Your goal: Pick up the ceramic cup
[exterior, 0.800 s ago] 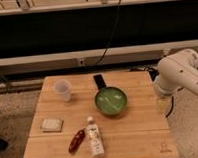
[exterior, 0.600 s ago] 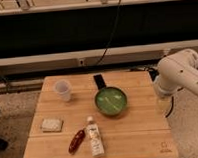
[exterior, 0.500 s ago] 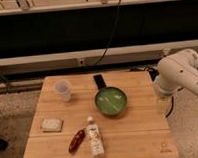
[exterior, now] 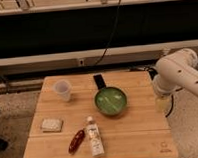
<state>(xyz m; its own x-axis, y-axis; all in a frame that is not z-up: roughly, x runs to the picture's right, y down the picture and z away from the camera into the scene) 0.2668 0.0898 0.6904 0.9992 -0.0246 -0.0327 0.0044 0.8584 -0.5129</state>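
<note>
Item: ceramic cup (exterior: 62,89).
- Location: stood upright at left rear of worktop (exterior: 140,129), well apart from green pan (exterior: 111,101) at centre.
- Description: small, white, handleless, tapered toward base.
- Handling: judged light, rigid, smooth-walled, breakable if dropped.
- Suggested hold: across upper wall just below rim, moderate squeeze.
- Gripper (exterior: 161,103): hung beside right worktop edge, far from cup. Released or clenched could not be told.

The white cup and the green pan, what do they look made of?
The cup looks like matte, slightly translucent white ceramic or plastic. The green pan looks glossy, perhaps enamelled metal, from its sheen. The tool hangs beside the table's right edge.
</note>
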